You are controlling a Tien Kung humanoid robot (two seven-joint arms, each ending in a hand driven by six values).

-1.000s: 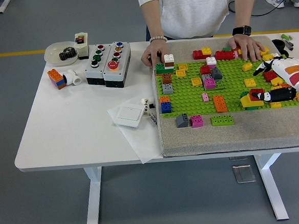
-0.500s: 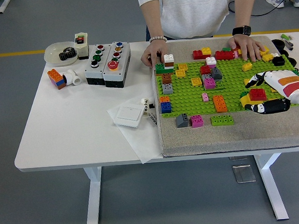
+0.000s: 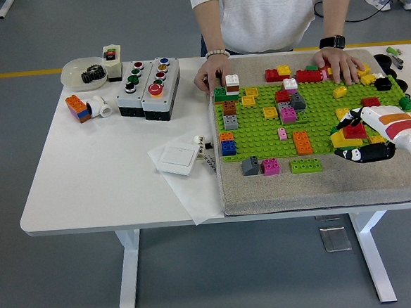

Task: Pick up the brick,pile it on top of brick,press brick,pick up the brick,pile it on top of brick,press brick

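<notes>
At the green baseplate's (image 3: 316, 121) right end, the right hand (image 3: 365, 134) reaches in with its fingers (image 3: 364, 155) open around a red brick (image 3: 354, 131), which sits on a yellow brick (image 3: 345, 141) there. At the counter's (image 3: 101, 168) far side, a person's two hands (image 3: 212, 73) (image 3: 340, 63) rest flat on the baseplate's far edge.
</notes>
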